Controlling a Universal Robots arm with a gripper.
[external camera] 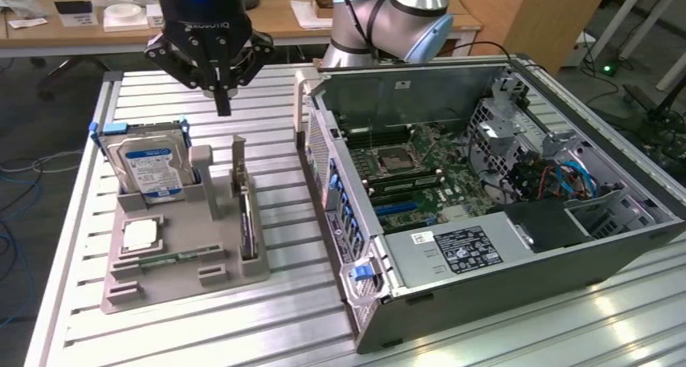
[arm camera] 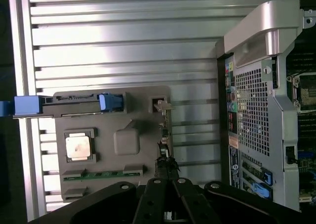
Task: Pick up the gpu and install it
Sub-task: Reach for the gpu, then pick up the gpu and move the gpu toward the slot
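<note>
Fingers pressed together and carrying nothing, the gripper (external camera: 222,103) (arm camera: 166,178) hangs above the grey holder (external camera: 204,250) (arm camera: 129,141), clear of it and roughly in line with the slot along one edge where the gpu (external camera: 250,222) (arm camera: 165,135) stands on its thin side. We see the holder's other tenants too: a hard drive (external camera: 150,168) (arm camera: 69,103) upright at an adjoining edge, with a processor chip (external camera: 140,235) (arm camera: 78,146) lying flat and a memory stick (external camera: 163,259) (arm camera: 103,174) standing on its long edge. Just beside the holder, on the gpu's side, the opened computer case (external camera: 471,291) (arm camera: 252,110) rises from the slatted table (external camera: 268,323) — the nearest bulk to the card. The gpu shows edge-on, so we cannot make out its face; in the wrist view the dark fingers (arm camera: 153,199) cover one end of it.
</note>
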